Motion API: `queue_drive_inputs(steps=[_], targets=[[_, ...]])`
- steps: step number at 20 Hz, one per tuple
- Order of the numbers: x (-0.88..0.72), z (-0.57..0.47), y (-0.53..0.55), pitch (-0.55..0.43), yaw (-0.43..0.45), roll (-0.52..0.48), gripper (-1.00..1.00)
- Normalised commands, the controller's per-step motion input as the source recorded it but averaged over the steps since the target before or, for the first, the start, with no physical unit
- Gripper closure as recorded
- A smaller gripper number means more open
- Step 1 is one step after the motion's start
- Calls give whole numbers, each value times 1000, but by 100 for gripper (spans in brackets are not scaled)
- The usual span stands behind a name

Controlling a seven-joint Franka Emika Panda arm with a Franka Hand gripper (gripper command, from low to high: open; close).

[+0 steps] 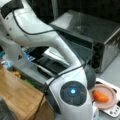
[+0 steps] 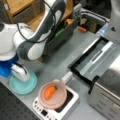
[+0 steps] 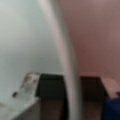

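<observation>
In a front view my gripper (image 2: 22, 76) hangs low over a teal plate (image 2: 27, 87) at the bottom left, its white hand pointing down at the plate's surface. To its right an orange carrot (image 2: 50, 92) lies on a pink plate (image 2: 61, 96) that rests on a white box-like device (image 2: 71, 105). The carrot (image 1: 100, 96) and pink plate (image 1: 111, 93) also show at the bottom right of a front view, where the arm hides the gripper. The wrist view is filled by a pale teal surface (image 3: 22, 37) and a pink one (image 3: 97, 32).
A metal toaster oven (image 1: 100, 37) stands with its door (image 2: 90, 60) folded down flat. A wooden shelf (image 1: 17, 92) and a dark tray of small items (image 2: 62, 31) sit behind the arm. A blue part is fixed to my gripper.
</observation>
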Motion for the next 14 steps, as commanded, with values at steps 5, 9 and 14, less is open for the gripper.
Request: queue_drive_inputs(steps=[5, 9, 14], targets=[[119, 205, 60, 119, -1, 7, 100], [154, 212, 101, 145, -25, 5, 100], [164, 245, 101, 148, -57, 5, 100]])
